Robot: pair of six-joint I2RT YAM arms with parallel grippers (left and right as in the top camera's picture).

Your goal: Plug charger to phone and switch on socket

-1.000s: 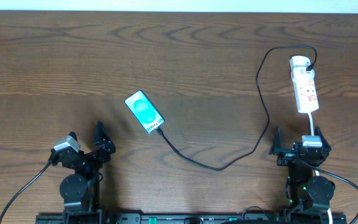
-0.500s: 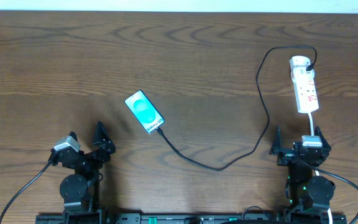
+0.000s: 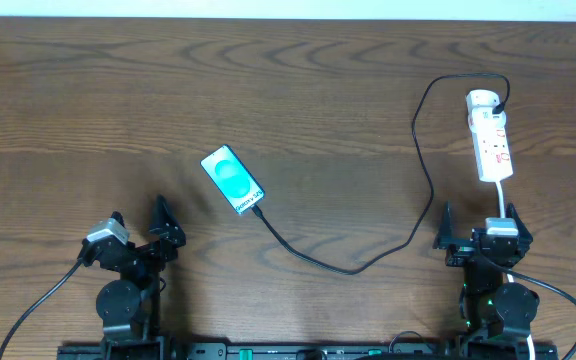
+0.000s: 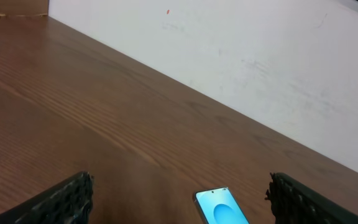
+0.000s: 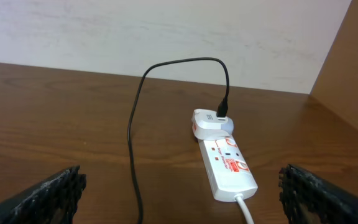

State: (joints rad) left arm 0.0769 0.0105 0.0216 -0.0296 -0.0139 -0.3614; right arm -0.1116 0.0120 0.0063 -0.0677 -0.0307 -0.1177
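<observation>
The phone [image 3: 232, 180] lies flat at mid-table, teal screen up; its top end also shows in the left wrist view [image 4: 221, 207]. The charger cable [image 3: 348, 268] runs from the phone's lower corner, where its tip touches, across the table and up to a white plug at the far end of the socket [image 3: 489, 135]. The right wrist view shows the socket [image 5: 227, 160] and the charger cable [image 5: 132, 124]. My left gripper [image 3: 138, 225] is open and empty near the front left. My right gripper [image 3: 480, 225] is open and empty, just in front of the socket.
The socket's white lead [image 3: 501, 198] runs toward the right arm's base. A white wall [image 5: 166, 31] borders the far edge of the wooden table [image 3: 318, 90].
</observation>
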